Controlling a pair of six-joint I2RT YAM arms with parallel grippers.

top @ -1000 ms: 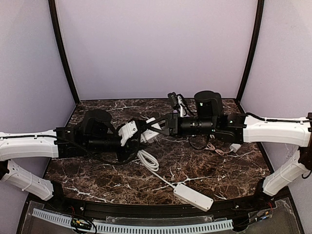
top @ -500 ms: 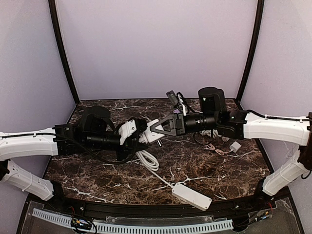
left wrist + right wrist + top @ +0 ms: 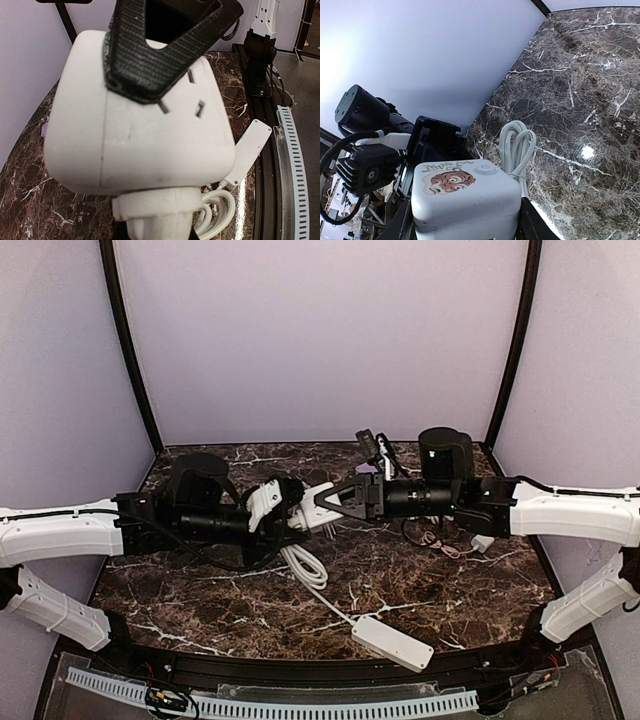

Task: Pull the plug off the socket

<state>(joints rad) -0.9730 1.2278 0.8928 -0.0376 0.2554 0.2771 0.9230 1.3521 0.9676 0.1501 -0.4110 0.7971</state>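
Top view: a glossy dark-brown marbled desk (image 3: 450, 590) with white veins, enclosed by matte pale-lilac walls (image 3: 320, 340) and black curved corner posts. Two white-shelled arms with black wrists reach in from the left and right edges and meet at the middle of the frame. The right pincer (image 3: 322, 506), black and triangular, is clamped on the socket (image 3: 306, 514), a rounded white plastic cube held above the desk. The left pincer (image 3: 283, 512) meets the cube's left side. A thick white cord (image 3: 300, 568) loops below it and runs to a long flat power strip (image 3: 392, 643) at lower centre. A small white charger (image 3: 483, 540) lies at the right.

Left wrist view: the socket fills the frame, smooth and matte, with narrow slot holes on its upper face. A ribbed black finger (image 3: 150, 65) of the right pincer presses on its top. The plug (image 3: 160, 212), a stubby white head, sits at bottom centre flush against the cube with no gap showing. The left pincer is pressed together on it, though only its fingertips show at the bottom edge.

Right wrist view: at bottom centre the cube sits gripped between two dark fingers and carries a tiger sticker (image 3: 447, 180). The coiled cord hangs over the shiny desk behind it.
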